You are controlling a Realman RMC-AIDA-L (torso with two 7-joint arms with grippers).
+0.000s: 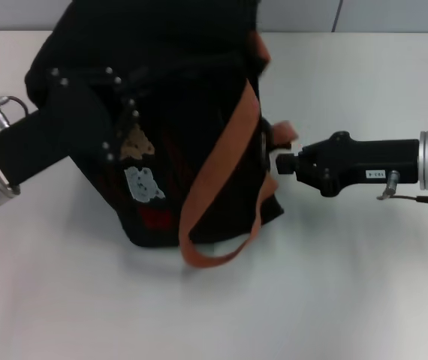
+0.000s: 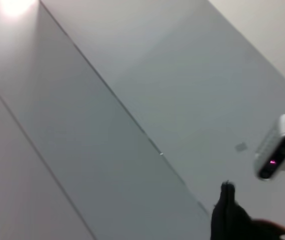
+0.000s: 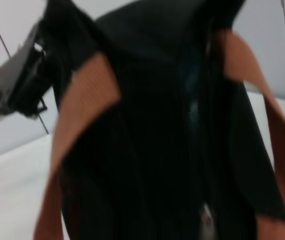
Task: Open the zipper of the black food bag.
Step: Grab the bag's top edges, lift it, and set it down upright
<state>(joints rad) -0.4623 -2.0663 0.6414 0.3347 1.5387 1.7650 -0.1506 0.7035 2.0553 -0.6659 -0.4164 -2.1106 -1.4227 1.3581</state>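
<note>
Left arm (image 1: 56, 120): black housing, round silver screws, silver cuff, green light. Right arm (image 1: 364, 169): black body, white label, silver cuff, thin cable.

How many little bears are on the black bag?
2. A tan bear sits on the side of the black bag, next to the left hand, and a white bear sits just below it. More could be hidden on the sides we can't see.

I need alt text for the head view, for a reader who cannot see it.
A black food bag with orange-brown straps lies on a white table. The left claw grips its left side; the right claw reaches its right end.
</note>
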